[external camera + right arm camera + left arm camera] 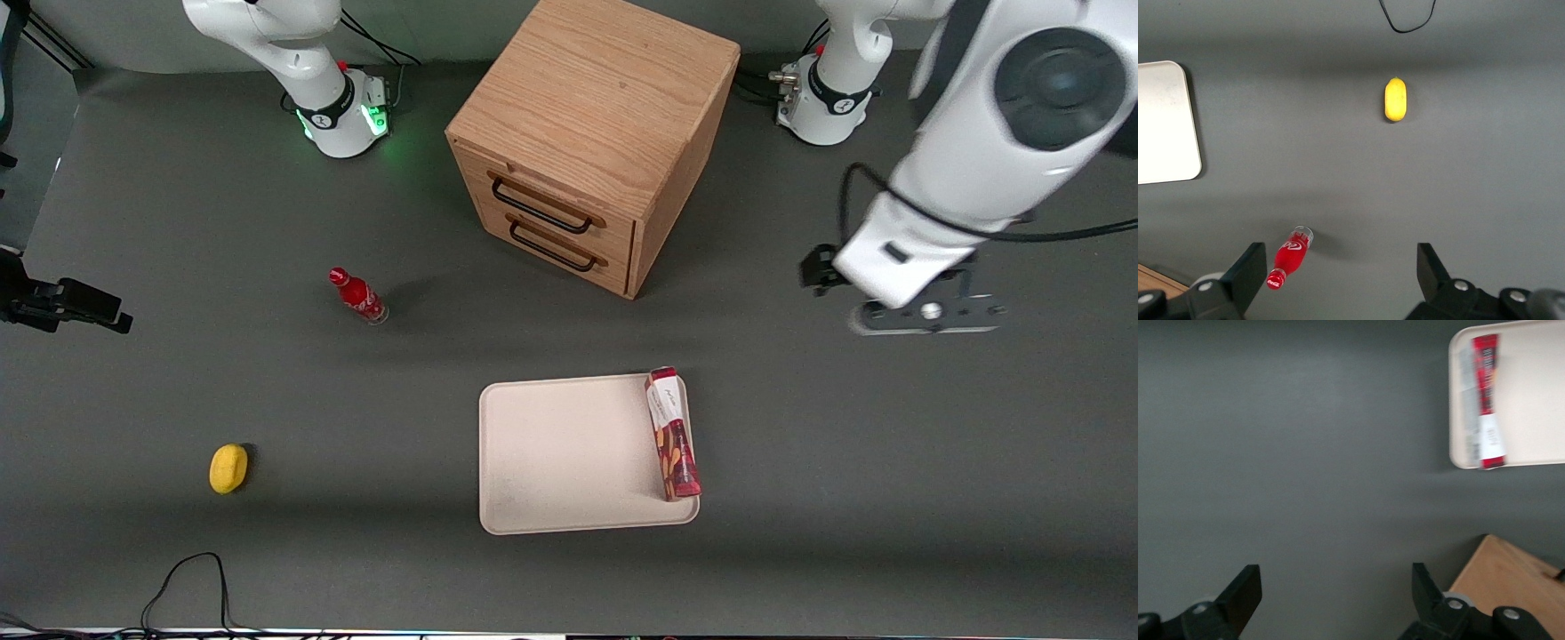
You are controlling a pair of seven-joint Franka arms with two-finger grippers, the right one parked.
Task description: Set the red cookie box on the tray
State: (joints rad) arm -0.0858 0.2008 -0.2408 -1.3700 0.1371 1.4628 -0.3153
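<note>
The red cookie box [673,433] rests on its narrow edge on the cream-white tray [569,453], along the tray's rim toward the working arm's end. The left wrist view shows the box [1488,400] inside the tray [1538,393] as well. My left gripper [929,313] hangs above bare table, farther from the front camera than the tray and well off toward the working arm's end. The gripper [1336,593] is open wide, with only grey table showing between its fingers and nothing held.
A wooden two-drawer cabinet [591,142] stands at the back middle, and its corner [1511,587] shows close to my gripper. A small red bottle [358,296] and a yellow fruit [228,468] sit toward the parked arm's end. A black cable [191,578] loops at the front edge.
</note>
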